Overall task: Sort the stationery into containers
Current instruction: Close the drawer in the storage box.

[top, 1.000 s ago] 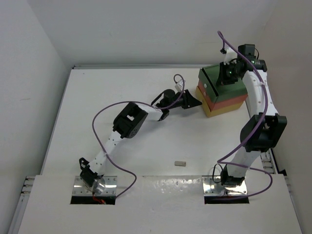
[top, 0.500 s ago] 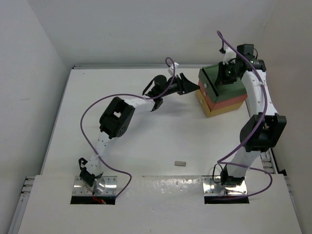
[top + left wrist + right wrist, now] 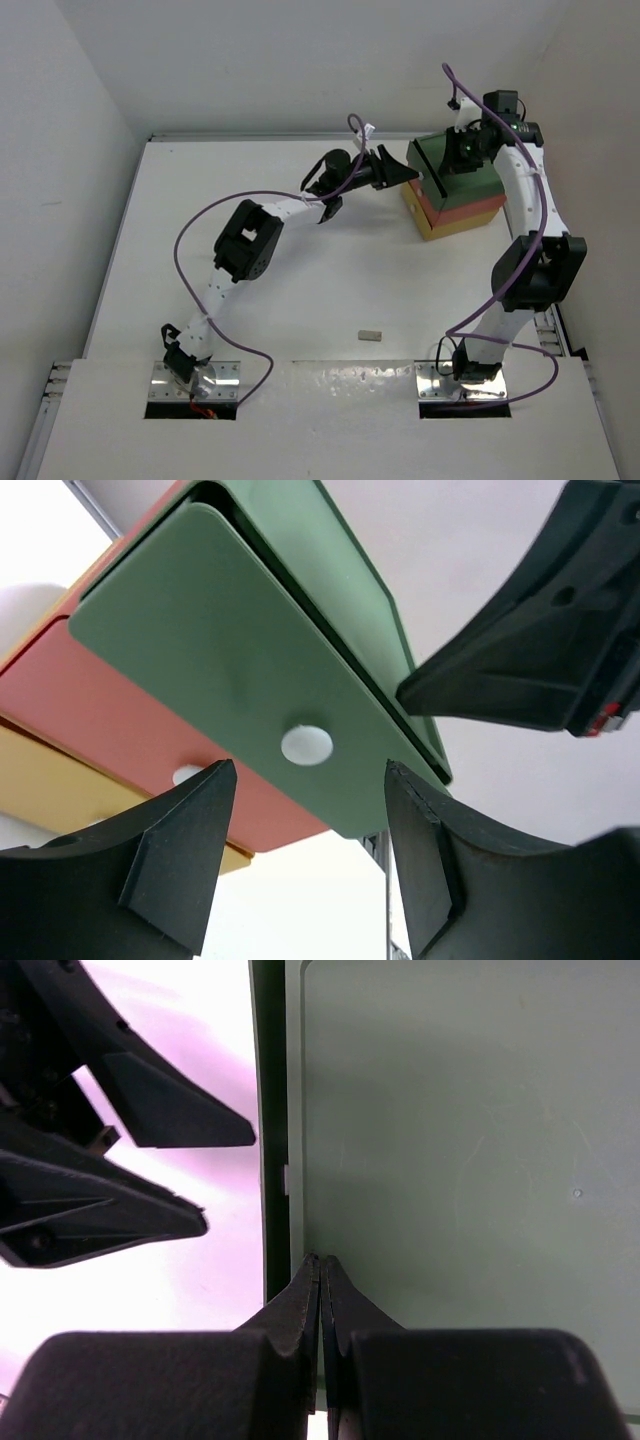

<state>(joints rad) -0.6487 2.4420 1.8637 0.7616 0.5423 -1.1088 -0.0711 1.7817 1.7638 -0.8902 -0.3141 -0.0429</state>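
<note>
The stack of three plastic box drawers [image 3: 455, 195] sat at about 1 o'clock on the flat white bench [image 3: 250, 300]. The green top drawer [image 3: 230, 650] was over a coral-red drawer [image 3: 90, 715] and a yellow drawer [image 3: 40, 780]. The green one looked pulled out just a little, with a dark gap behind its front. One small grey eraser block [image 3: 370, 336] lay alone near 6 o'clock, well apart from the stack.

The left fingers [image 3: 397, 167] were spread apart with nothing in them. They waited just beside the green drawer's front, on the stack's 9 o'clock side. In the left wrist view, the small round white knob [image 3: 307, 745] sat right between the two tips. The right fingers [image 3: 320, 1265] were pinched tight on nothing, with their tips on the green lid close to its front edge.

The job here seemed to be taking hold of that knob. To do it well, the left fingers should go forward until the knob is fully between them, then squeeze gently. The pull should go straight toward 9 o'clock, not up or sideways, or the drawer could jam. The right fingers should press down so the light stack does not slide along. The drawer needs to open wide enough for the eraser to drop in.
</note>
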